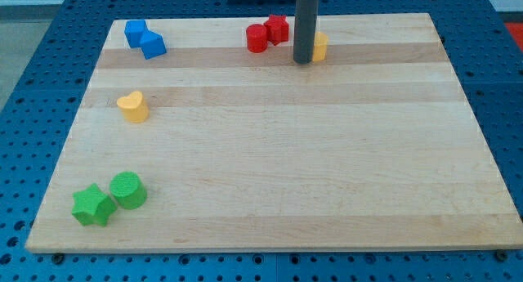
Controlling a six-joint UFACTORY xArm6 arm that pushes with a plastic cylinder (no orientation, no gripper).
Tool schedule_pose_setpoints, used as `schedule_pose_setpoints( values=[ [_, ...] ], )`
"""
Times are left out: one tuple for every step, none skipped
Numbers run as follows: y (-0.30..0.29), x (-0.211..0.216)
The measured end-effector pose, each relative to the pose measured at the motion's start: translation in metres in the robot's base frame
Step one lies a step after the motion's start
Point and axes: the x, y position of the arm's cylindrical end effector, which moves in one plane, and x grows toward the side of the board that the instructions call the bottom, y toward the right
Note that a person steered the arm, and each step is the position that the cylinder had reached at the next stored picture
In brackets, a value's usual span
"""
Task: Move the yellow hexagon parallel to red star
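Note:
The yellow hexagon [320,46] sits near the view's top, right of centre, partly hidden behind my rod. My tip [302,61] rests on the board just left of it, touching or nearly touching its left side. The red star [277,29] lies a little to the left of the rod, near the top edge. A red cylinder [257,38] touches the star's left side.
A wooden board [270,176] on a blue pegboard table. Two blue blocks [144,38] sit at the top left. A yellow heart [132,106] lies at the left. A green star [91,206] and a green cylinder [128,190] sit at the bottom left.

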Motion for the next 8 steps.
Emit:
schedule_pose_setpoints(
  values=[
    [0.001,-0.004],
    [0.004,-0.004],
    [0.009,-0.004],
    [0.016,-0.010],
    [0.022,-0.024],
    [0.034,-0.031],
    [0.053,-0.043],
    [0.070,-0.056]
  ],
)
